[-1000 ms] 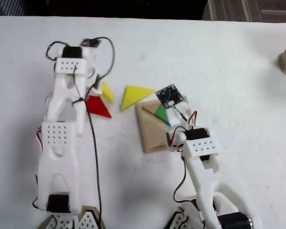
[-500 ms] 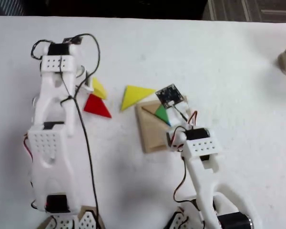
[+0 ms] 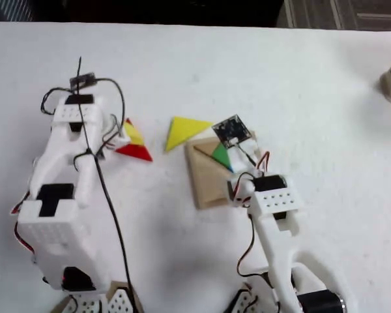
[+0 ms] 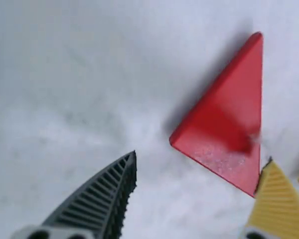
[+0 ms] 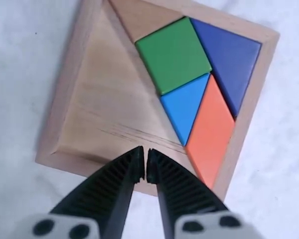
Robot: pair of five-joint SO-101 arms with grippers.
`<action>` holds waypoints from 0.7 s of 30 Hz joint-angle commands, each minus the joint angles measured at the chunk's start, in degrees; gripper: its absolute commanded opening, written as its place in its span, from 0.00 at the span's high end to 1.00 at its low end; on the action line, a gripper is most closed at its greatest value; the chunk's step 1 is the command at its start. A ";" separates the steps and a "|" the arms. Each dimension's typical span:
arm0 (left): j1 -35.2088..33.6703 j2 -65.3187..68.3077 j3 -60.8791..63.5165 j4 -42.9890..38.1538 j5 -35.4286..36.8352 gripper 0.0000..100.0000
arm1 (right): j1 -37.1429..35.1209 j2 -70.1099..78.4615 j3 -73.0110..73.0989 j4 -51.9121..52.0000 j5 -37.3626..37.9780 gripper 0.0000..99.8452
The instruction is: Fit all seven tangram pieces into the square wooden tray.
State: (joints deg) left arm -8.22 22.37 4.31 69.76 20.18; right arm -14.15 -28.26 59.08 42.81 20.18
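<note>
A white table [image 3: 313, 98] is seen from above, with two white arms set side by side at its near edge. The left arm [image 3: 65, 169] is stretched over the table's left part, and the right arm [image 3: 277, 215] is held over the middle.

The square wooden tray [image 3: 202, 179] is laid flat on the table near the centre, under the right arm's wrist. About half of its floor is left bare. A large yellow triangle [image 3: 184, 129] is placed flat on the table just beside the tray's far left corner, outside the rim.

Five pieces, one of them a plain wood-coloured triangle, are fitted edge to edge in one half of the tray. A dark blue triangle [image 5: 229, 55] is set into a corner against the rim. An orange parallelogram [image 5: 209, 134] is laid along the same rim, touching it. A green square [image 5: 173, 55] is seated beside the dark blue triangle, and a light blue triangle [image 5: 187, 102] is wedged between the square and the parallelogram.

A red triangle [image 4: 224, 124] is laid flat on the table well apart from the tray, at the left gripper [image 4: 200, 158]. That gripper's jaws are spread wide, the yellow finger [image 4: 274, 199] at the triangle's edge and the black finger [image 4: 109, 194] off to its side; nothing is gripped.

The right gripper [image 5: 144, 162] is held over the tray's rim, its jaws pressed almost together on nothing.
</note>
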 commanded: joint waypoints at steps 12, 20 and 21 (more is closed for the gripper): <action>4.18 3.65 -6.68 1.41 9.14 0.61 | -0.66 -2.24 -0.44 -0.66 0.53 0.98; 5.05 9.80 -14.15 4.48 11.69 0.61 | -0.66 -2.33 -0.44 -0.57 0.53 0.98; 4.53 10.24 -15.30 5.36 12.04 0.61 | -0.66 -2.24 -0.44 -0.57 0.53 0.98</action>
State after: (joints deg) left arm -3.74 32.57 -5.80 72.92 30.37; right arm -14.15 -28.26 59.08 42.81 20.18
